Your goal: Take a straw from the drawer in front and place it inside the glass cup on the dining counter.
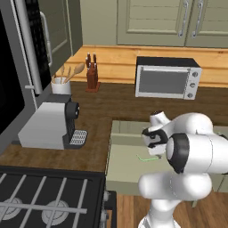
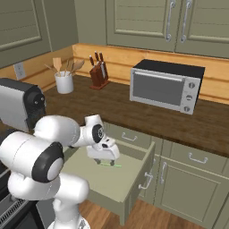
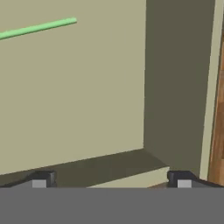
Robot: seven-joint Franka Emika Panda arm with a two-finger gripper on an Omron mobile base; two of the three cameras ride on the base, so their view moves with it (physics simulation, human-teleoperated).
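Dark wood counter (image 2: 134,112) | sage drawer (image 2: 134,179) open | straw (image 2: 109,165) inside

White rounded arm (image 1: 191,147), dk joint caps, small dk fingertips (image 3: 41,179)

Both base views look down from behind the arm, sharing the open sage-green drawer (image 1: 120,147) (image 2: 134,179); the hand view sits close above its floor.

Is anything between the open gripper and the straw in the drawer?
Nothing visible. The straw lies alone on the bare floor of the open drawer, and the gripper hangs above it with jaws spread wide, the straw off to one side of its fingertips.
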